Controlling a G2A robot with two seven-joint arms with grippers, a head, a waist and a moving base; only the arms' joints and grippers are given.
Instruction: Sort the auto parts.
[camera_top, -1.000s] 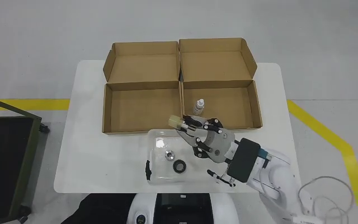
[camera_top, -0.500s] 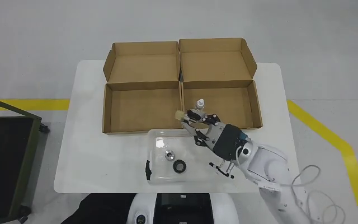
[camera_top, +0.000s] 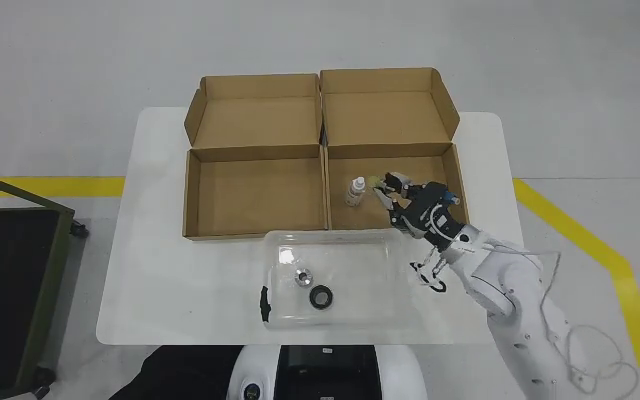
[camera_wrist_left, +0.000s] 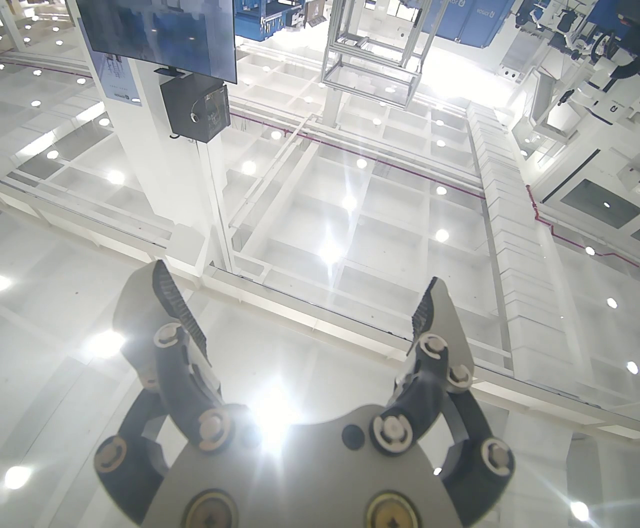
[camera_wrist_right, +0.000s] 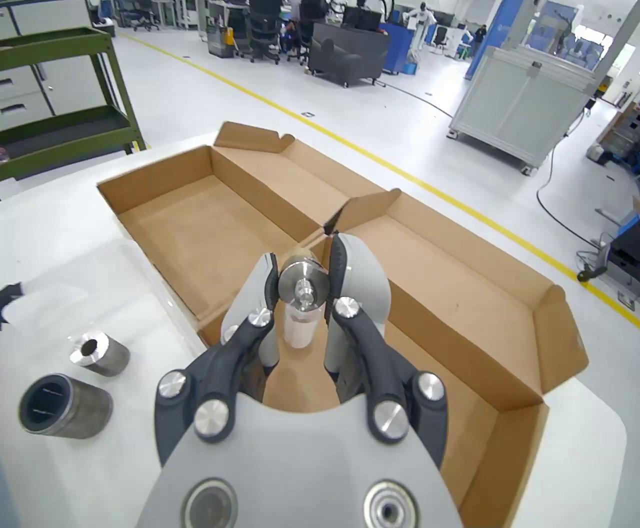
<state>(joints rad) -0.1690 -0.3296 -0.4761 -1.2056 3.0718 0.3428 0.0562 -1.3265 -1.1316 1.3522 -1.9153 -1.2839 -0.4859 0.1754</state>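
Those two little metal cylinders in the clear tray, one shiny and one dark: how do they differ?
The shiny cylinder is bright silver; the dark cylinder is dull grey-black. The shiny cylinder has a narrow hole and thick wall; the dark cylinder a wide bore and thin wall. Both stand on end, holes up, apart from each other in the clear tray.

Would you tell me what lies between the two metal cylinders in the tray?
Just bare tray floor separates the silver cylinder from the dark cylinder, per top view.
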